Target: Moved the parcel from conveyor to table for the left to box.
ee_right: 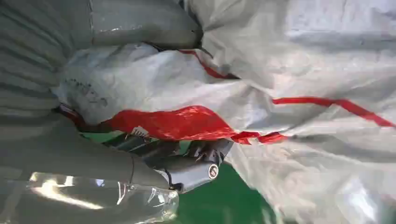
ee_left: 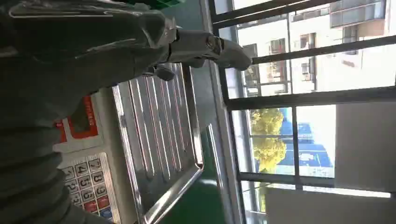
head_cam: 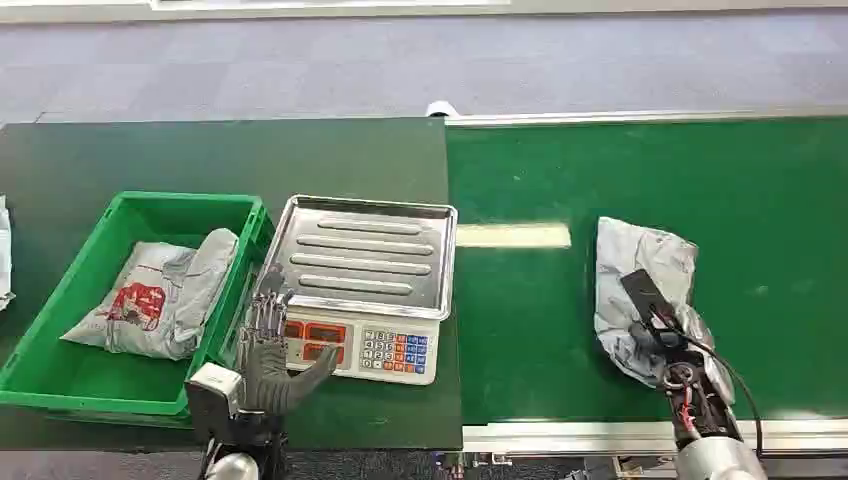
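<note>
Digits 1 to 9 on the scale keypad; other print unreadable.

My dark green table carries a green crate and a scale; beside it, the bright green conveyor bears a grey parcel

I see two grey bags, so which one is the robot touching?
The grey parcel on the bright green conveyor; the right hand grips it. The other parcel lies untouched in the green crate.
</note>
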